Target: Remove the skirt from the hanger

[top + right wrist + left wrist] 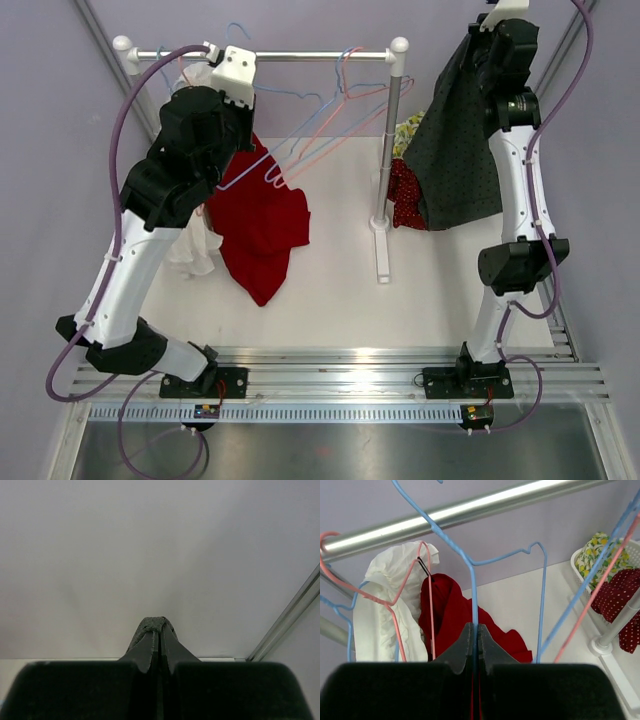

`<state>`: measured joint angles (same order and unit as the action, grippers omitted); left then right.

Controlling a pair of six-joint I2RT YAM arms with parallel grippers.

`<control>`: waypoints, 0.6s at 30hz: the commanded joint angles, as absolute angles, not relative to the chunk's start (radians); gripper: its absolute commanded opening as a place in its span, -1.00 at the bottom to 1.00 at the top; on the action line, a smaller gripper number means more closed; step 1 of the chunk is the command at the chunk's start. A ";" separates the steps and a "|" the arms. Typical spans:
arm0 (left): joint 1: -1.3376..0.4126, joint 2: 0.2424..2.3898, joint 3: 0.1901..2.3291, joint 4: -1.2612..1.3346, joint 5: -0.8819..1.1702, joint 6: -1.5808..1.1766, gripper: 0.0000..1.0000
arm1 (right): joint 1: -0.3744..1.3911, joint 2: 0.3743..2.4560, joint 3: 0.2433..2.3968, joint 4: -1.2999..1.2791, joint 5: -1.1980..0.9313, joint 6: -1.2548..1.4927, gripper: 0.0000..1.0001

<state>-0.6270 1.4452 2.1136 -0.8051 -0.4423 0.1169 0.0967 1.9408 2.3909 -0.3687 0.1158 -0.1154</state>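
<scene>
A dark dotted skirt (455, 150) hangs from my right gripper (157, 630), which is shut on a fold of its fabric (150, 624). It is held high at the far right, to the right of the rack post and apart from the rail. My left gripper (475, 630) is shut on the wire of a blue hanger (472, 587) just below the rail (470, 510). In the top view that hanger (290, 140) slants down from the rail (300, 56) with no garment on it. The arms hide both grippers' fingertips in the top view.
A red garment (260, 225) and a white one (195, 245) hang at the left on a pink hanger and a blue one. More bare hangers (345, 95) are on the rail. The rack post (385, 150) stands mid-table. A basket (580, 562) behind it holds lemon-print (595, 550) and red dotted (620, 595) fabric.
</scene>
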 commanded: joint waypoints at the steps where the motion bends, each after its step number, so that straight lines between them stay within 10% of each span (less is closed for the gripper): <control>1: -0.630 1.445 2.082 -0.721 -0.468 0.150 -1.00 | 0.060 1.988 2.456 -0.196 0.054 -0.026 -1.00; 18: -0.627 1.364 1.885 -0.652 -0.454 0.080 -0.56 | 0.054 1.989 1.894 0.017 -0.258 0.239 -0.96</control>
<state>-0.6273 1.4090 1.8744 -0.7223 -0.4568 0.0944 0.0486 1.9923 1.8839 -0.0502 -0.1665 0.1905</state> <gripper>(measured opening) 0.208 0.015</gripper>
